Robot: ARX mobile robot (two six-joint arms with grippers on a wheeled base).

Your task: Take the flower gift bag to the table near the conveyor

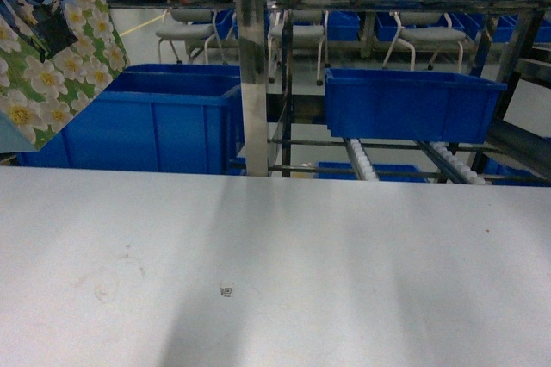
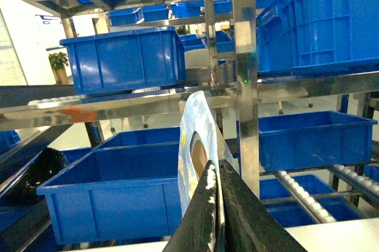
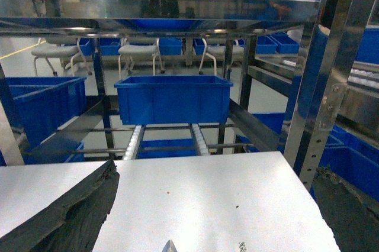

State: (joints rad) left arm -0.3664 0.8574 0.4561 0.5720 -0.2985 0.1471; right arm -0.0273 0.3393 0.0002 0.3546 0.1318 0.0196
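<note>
The flower gift bag [image 1: 53, 50], printed with daisies and a dark figure, hangs tilted in the air at the top left of the head view, above the table's [image 1: 284, 264] far left edge. In the left wrist view I see the bag [image 2: 190, 145] edge-on, handle hole showing, with my left gripper [image 2: 217, 172] shut on its top edge. My right gripper [image 3: 213, 210] is open over the table [image 3: 207, 187], nothing between its fingers [image 3: 71, 216]. The conveyor's white rollers [image 1: 362, 162] run just past the table's far edge, and its rollers [image 3: 134, 142] also show in the right wrist view.
Large blue bins [image 1: 146, 121] stand behind the table on the left, under the bag. Another blue bin [image 1: 409, 102] rests on the roller rack. A steel upright [image 1: 253, 65] rises at the middle of the far edge. Chairs stand further back.
</note>
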